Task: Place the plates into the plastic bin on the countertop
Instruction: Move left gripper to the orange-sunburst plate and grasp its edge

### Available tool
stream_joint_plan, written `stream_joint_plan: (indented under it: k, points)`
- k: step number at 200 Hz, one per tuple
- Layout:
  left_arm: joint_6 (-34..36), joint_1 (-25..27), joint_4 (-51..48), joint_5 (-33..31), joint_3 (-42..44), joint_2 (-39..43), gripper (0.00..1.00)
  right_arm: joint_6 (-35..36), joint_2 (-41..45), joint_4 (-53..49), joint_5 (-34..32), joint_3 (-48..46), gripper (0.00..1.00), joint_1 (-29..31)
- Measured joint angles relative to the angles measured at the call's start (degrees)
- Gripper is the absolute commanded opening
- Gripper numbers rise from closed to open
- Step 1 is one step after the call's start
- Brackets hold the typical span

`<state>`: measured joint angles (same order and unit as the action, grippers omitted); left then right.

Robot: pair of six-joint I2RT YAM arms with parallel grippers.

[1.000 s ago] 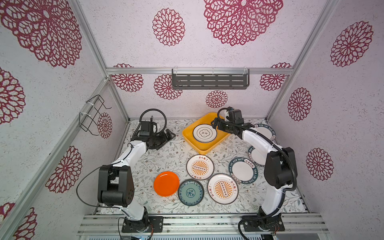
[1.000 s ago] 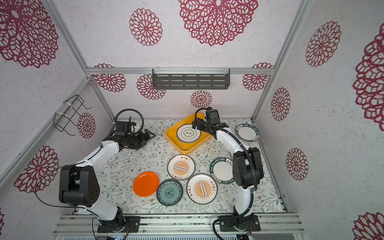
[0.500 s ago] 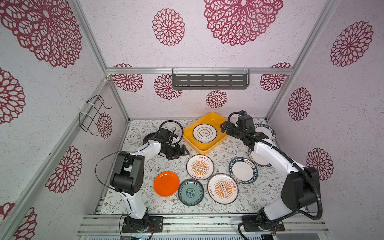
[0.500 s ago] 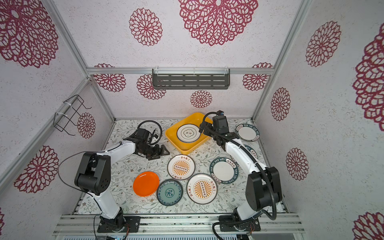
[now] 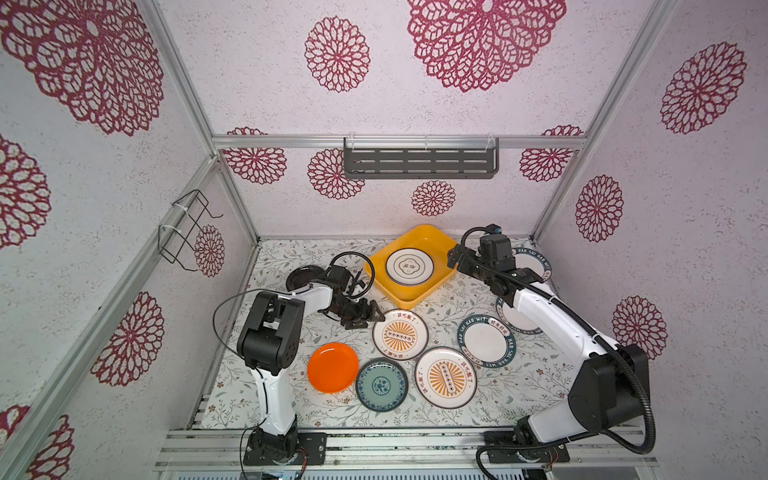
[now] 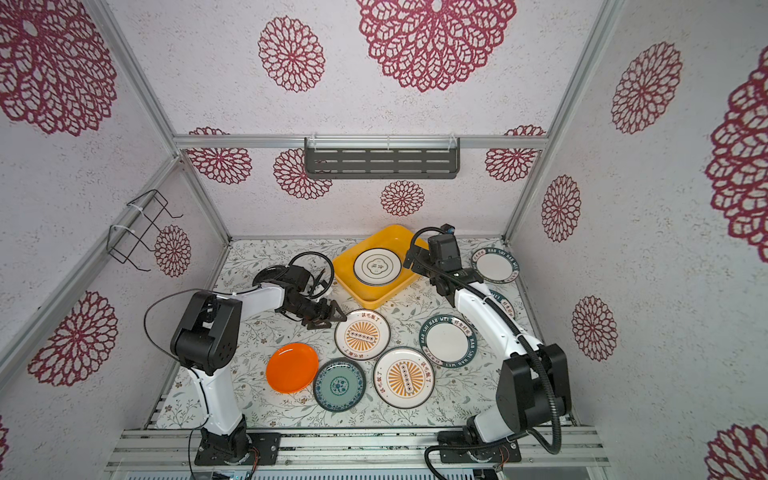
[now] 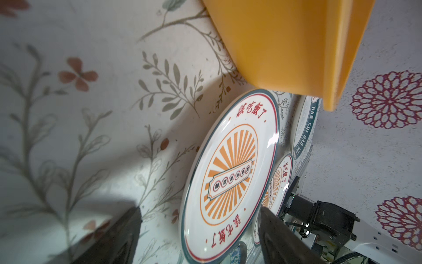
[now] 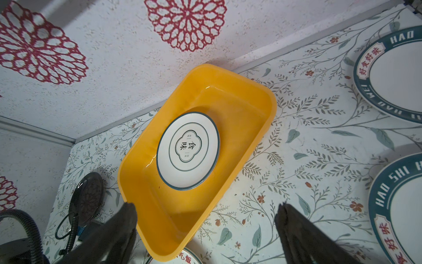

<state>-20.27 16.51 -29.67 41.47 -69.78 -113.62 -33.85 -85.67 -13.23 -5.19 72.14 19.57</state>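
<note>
The shallow yellow-orange plastic bin (image 8: 239, 107) sits near the back edge of the worktop (image 5: 286, 257). It's got just one thing in it, a round white black-ringed plate (image 8: 188, 150) lying flat. The right claw (image 8: 206, 205) hangs by the bin's right corner, jaws wide apart, empty. The left claw (image 7: 198, 210) is spread too, low at the edge of a white orange-sunburst plate (image 7: 228, 173) just in front of the bin. Can't tell if it's touching.

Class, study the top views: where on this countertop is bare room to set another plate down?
Bare countertop lies front right, between the large sunburst plate and the right arm; also back left, behind the black plate. Crowded mid-counter: orange plate, teal plate, small sunburst plate, packed close.
</note>
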Motion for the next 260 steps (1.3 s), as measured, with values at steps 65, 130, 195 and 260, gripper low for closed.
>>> stream_joint_plan:
  k: [65, 130, 195, 260]
  points:
    - [2.6, 2.2, -1.9, 1.3, -5.7, -4.8, 0.62, 0.3, 0.2, -1.6, -1.0, 0.0, 0.99, 0.0]
    - [2.9, 2.6, -2.5, 0.2, -5.8, -6.3, 0.31, 0.3, 1.9, -3.2, -2.0, -0.2, 0.99, 0.0]
    - [2.4, 1.9, -2.7, 0.2, -5.9, -6.4, 0.04, 0.3, 2.7, -2.9, -2.6, -0.4, 0.99, 0.0]
    - [2.7, 0.7, -3.4, 2.0, -6.1, -6.0, 0.00, 0.4, 2.5, -2.4, -2.8, -0.3, 0.99, -0.1]
